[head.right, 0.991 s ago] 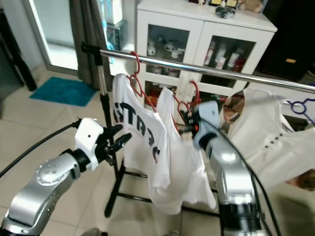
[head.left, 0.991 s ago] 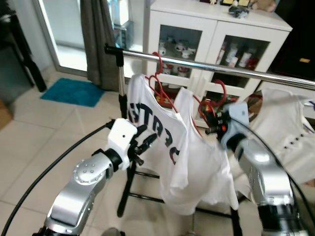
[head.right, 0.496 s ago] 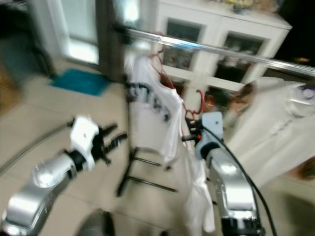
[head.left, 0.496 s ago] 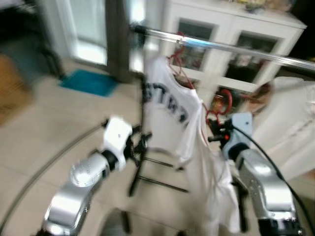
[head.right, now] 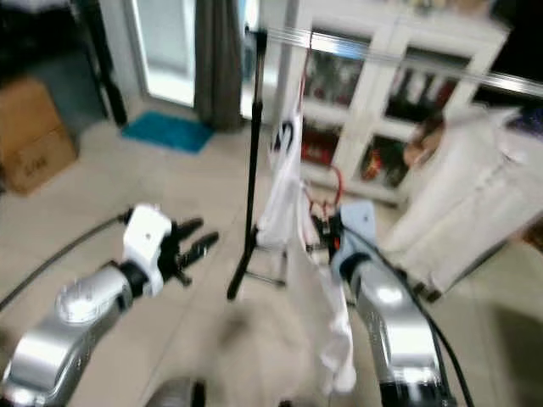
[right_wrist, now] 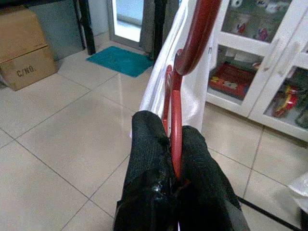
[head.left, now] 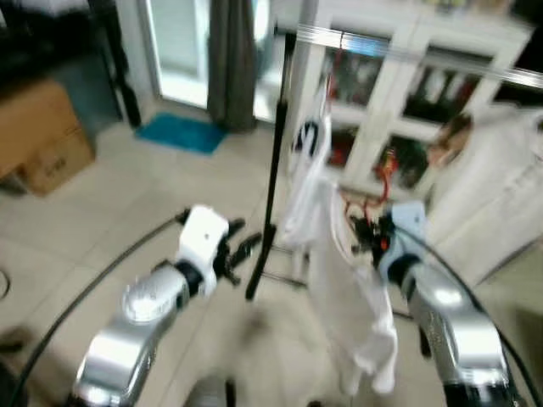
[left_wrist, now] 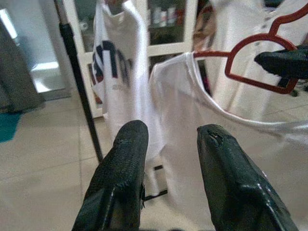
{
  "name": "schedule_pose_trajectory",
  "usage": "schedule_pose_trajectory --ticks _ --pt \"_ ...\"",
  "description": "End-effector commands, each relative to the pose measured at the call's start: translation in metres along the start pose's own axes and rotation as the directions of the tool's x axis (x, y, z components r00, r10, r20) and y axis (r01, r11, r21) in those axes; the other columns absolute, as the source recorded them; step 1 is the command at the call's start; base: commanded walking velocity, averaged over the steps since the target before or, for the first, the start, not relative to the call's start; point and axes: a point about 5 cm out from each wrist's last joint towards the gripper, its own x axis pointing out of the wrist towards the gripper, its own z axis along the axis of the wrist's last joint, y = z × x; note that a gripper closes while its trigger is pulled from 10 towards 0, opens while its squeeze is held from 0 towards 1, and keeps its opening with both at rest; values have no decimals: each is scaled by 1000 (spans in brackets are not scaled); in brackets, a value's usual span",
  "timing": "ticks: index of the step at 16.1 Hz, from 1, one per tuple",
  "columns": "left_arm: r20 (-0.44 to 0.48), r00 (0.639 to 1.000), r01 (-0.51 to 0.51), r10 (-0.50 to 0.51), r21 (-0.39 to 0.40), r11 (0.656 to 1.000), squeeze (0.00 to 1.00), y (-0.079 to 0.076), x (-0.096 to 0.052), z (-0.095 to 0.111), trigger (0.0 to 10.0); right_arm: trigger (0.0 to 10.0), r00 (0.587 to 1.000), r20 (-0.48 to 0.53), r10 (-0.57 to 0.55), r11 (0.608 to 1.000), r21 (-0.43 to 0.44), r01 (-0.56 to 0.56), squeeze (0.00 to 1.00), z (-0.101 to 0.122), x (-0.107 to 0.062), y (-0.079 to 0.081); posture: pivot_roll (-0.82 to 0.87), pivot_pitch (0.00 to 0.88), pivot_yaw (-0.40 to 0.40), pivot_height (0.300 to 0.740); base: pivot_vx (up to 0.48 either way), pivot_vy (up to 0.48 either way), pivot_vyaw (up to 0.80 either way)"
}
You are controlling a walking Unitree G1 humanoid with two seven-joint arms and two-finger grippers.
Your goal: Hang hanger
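- Since a second ago my head camera is swinging left: the clothes rail [head.left: 399, 52], which was crossing the middle of my view, is now sitting up at 12 to 1 o'clock, and a cardboard box [head.left: 42, 136] is coming into sight at 10 o'clock on the tiled floor [head.left: 110, 220].
- The white cabinet [head.left: 424, 93] with glass doors is standing behind the rail at 1 o'clock, blurred by the motion.
- A pale garment [head.left: 501, 186] is hanging at 3 o'clock, at the far side of the rail.
- A white T-shirt with dark lettering [head.left: 310, 161] is hanging from the rail beside the black upright post [head.left: 273, 170], near 12 o'clock.
- A second white shirt [head.left: 356, 314] is drooping from the hanger I am carrying, down towards 5 o'clock.
- A teal mat [head.left: 182, 133] is lying at 11 o'clock by the glass door.
- My left gripper [left_wrist: 166, 144] is hovering at 9 o'clock, its fingers spread apart and holding nothing, pointing at the shirts.
- My right gripper [right_wrist: 173, 144] is sitting just right of centre, its fingers pressed together around the red hanger [right_wrist: 185, 62], pinching the wire below the hook.
- That hanger is off the rail, below it and near the lettered shirt, its hook rising above my fingertips.
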Motion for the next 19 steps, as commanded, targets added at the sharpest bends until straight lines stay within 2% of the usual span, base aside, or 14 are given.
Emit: schedule_pose_trajectory --ticks 1,2,3,6,7,9,10,11,12,17,19 --pt "-5 1000 -19 19 -18 1000 8 4 2 1 10000 0 999 25 47 999 -13 -46 0 9 0 4 -30 0 -79 710 0 0 0" --pt "-5 1000 -19 19 -18 1000 8 4 2 1 10000 0 999 25 47 999 -13 -46 0 9 0 4 -30 0 -79 710 0 0 0" --pt "0 998 -58 58 -35 998 1000 14 5 4 10000 0 992 28 126 992 -33 -125 0 13 -2 7 -34 0 -82 710 0 0 0" --pt "5 997 -77 77 -34 996 1000 18 10 7 10000 0 982 25 185 982 -53 -184 0 16 -3 10 -36 0 -84 710 0 0 0" --pt "9 998 -68 69 -38 997 1000 15 15 9 10000 0 967 12 256 964 -72 -254 0 17 -6 14 -33 0 -79 710 0 0 0" --pt "-2 998 -67 67 -37 997 1000 12 21 10 10000 0 945 -14 327 939 -106 -327 0 17 -9 18 -38 0 -73 710 0 0 0" --pt "-12 999 -49 49 -41 998 702 10 26 9 10000 0 928 -38 371 919 -129 -372 0 18 -12 21 -50 0 -58 710 0 0 0" --pt "-19 999 -33 31 -73 997 0 7 33 9 10000 0 902 -38 431 891 -144 -431 0 23 -14 28 -58 0 -47 710 0 0 0" --pt "-18 999 -31 30 -81 996 0 7 34 10 10000 0 896 -33 442 885 -146 -442 0 24 -15 29 -60 0 -45 710 0 0 0" --pt "34 999 -33 41 -227 973 0 10 46 16 10000 0 843 31 538 832 -180 -524 0 45 -19 42 -72 0 -36 710 0 0 0" --pt "8 999 -46 49 -206 977 0 9 47 15 10000 0 830 60 555 825 -173 -539 0 52 -18 44 -69 0 -42 710 0 0 0"
